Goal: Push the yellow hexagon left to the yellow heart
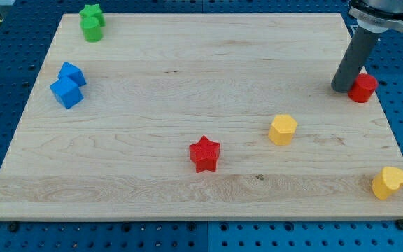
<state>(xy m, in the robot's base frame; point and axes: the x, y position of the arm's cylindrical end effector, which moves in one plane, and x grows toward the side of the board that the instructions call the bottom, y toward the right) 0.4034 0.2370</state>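
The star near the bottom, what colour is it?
Red: the star shows clearly in the camera view.

Bright, even light falls from overhead on the pale wooden surface (187, 63), with no glare or hot spots on it. Shadows are short and soft, hugging the base of each block, as under the red star (204, 153) and yellow hexagon (283, 129). Focus is sharp from near to far edge; the wood grain reads clearly. The surface's edges run straight, without visible distortion.

red block (364, 87) partly behind rod, shape unclear
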